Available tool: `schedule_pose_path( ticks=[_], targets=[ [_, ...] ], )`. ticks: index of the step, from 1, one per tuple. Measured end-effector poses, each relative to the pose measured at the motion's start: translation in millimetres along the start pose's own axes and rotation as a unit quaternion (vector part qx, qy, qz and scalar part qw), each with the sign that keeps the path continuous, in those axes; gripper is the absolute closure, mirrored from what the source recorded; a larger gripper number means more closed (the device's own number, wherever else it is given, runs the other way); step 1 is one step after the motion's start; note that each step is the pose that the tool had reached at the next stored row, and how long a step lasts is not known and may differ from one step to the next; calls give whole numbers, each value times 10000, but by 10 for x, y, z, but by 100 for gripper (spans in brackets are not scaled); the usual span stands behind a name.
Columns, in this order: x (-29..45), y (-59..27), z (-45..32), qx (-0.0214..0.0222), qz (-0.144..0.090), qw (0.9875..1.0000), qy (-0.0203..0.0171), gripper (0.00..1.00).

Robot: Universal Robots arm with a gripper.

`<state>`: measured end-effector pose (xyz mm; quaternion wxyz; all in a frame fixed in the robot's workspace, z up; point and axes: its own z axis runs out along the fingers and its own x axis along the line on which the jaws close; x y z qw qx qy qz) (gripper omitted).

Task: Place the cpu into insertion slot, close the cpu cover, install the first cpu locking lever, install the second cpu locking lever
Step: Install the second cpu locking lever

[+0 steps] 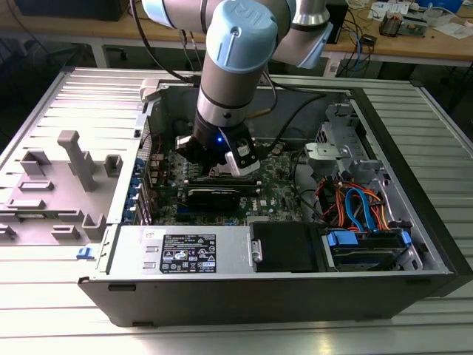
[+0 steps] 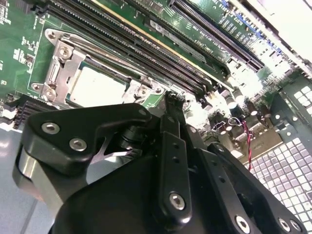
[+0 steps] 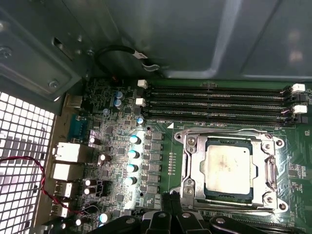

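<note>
The cpu [image 3: 229, 168] lies in the slot [image 3: 195, 192] under the closed cover [image 3: 187, 163], mid-board beside the memory slots [image 3: 219, 100]; the gripper [image 3: 168, 214] hovers at the socket's edge, its fingers shut; a misjudged descent could scrape the cover or nearby capacitors [image 3: 132, 153].

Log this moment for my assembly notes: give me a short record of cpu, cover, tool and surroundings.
cpu: seated in the slot, silver top showing
cover: down around the cpu
tool: just beside the slot's edge, holding nothing visible
memory slots: long, black, running parallel beside the slot
case: open, arm reaching in
</note>
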<state>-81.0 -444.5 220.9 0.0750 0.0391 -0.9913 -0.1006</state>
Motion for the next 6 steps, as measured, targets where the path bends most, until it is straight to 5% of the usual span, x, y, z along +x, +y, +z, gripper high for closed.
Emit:
schedule_pose_path(
  ticks=[6],
  targets=[
    [4,7,-31,0,0,10000,0,89]
  ],
)
